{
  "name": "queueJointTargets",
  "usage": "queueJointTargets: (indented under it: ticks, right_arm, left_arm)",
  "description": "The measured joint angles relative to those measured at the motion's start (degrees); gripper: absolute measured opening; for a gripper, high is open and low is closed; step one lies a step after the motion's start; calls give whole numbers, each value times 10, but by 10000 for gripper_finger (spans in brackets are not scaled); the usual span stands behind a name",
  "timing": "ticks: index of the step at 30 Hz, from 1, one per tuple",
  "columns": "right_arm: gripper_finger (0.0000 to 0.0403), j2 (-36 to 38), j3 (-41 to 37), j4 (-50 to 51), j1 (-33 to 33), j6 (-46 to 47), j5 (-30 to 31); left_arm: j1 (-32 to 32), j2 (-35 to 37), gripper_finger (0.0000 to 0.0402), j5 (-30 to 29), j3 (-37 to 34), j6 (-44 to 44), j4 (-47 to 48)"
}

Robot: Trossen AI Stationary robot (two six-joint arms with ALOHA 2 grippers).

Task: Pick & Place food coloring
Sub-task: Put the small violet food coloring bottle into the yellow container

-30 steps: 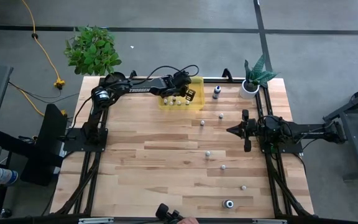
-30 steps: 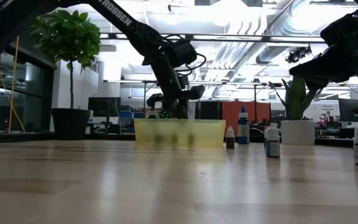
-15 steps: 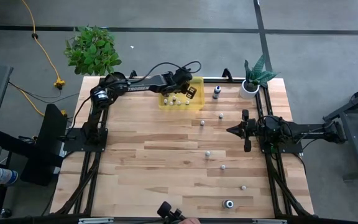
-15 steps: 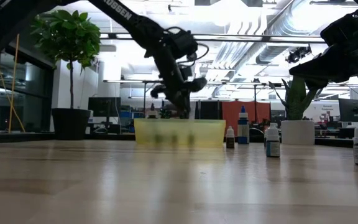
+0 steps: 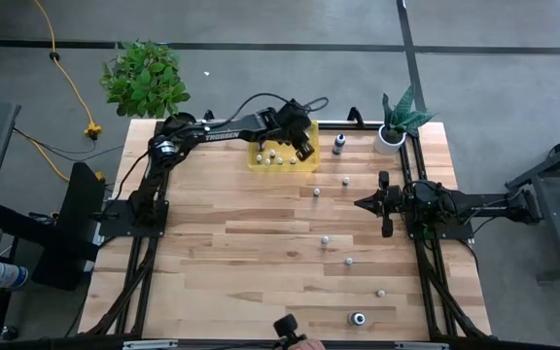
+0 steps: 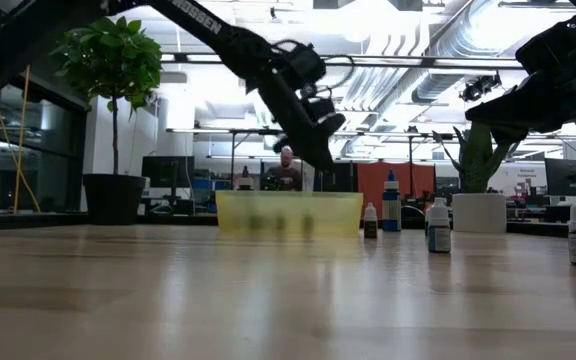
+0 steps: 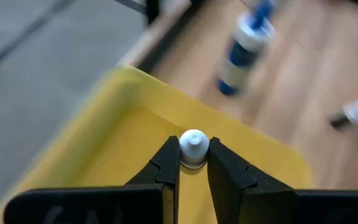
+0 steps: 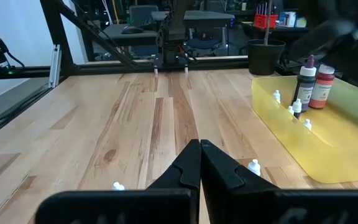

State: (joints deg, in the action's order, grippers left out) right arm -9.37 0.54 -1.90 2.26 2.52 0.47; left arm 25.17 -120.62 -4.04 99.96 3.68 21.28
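Note:
My left gripper (image 5: 304, 146) hangs above the yellow see-through bin (image 5: 282, 158) at the table's far edge, shut on one tiny food coloring bottle with a white cap (image 7: 194, 148). In the low view the left gripper (image 6: 320, 148) is clear of the bin's rim (image 6: 288, 197). Several small bottles stand in the bin (image 5: 272, 156), among them a dark one (image 8: 304, 84) and a pink one (image 8: 321, 87). More bottles stand scattered on the table's right half (image 5: 326, 238). My right gripper (image 5: 361, 203) waits shut over the table's right side. My left gripper pinches the tiny bottle at its white cap (image 7: 194, 144) between its two fingertips (image 7: 168, 163). The fingers come from above, slanting down. The bottle is lifted clear over the bin, cap up. Its body is hidden below the cap and the fingers.
A taller bottle with a blue cap (image 5: 338, 144) stands right of the bin, and a white plant pot (image 5: 390, 139) sits at the far right corner. Loose bottles run down toward the near right corner (image 5: 358, 318). The left half of the table (image 5: 212, 243) is bare wood.
My left gripper has risen from about the height of the bin's rim to above it, shifted a little toward the table's right, and tipped.

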Motion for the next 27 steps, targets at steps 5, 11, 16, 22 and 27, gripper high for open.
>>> queueJointTargets:
  ticks: [5,11,16,22,27]
  right_arm:
    - [0,0,0,0,0,0,0]
    - [0,0,0,0,0,0,0]
    - [0,0,0,0,0,0,0]
    - [0,0,0,0,0,0,0]
    - [0,0,0,0,0,0,0]
  left_arm:
    - [-10,-26,47,46,0,-25,-15]
    - [-12,-53,47,54,13,-47,-11]
    - [-7,-54,47,43,19,-26,-28]
    - [-8,-57,47,36,18,11,-23]
    - [-8,-57,47,35,18,18,-22]
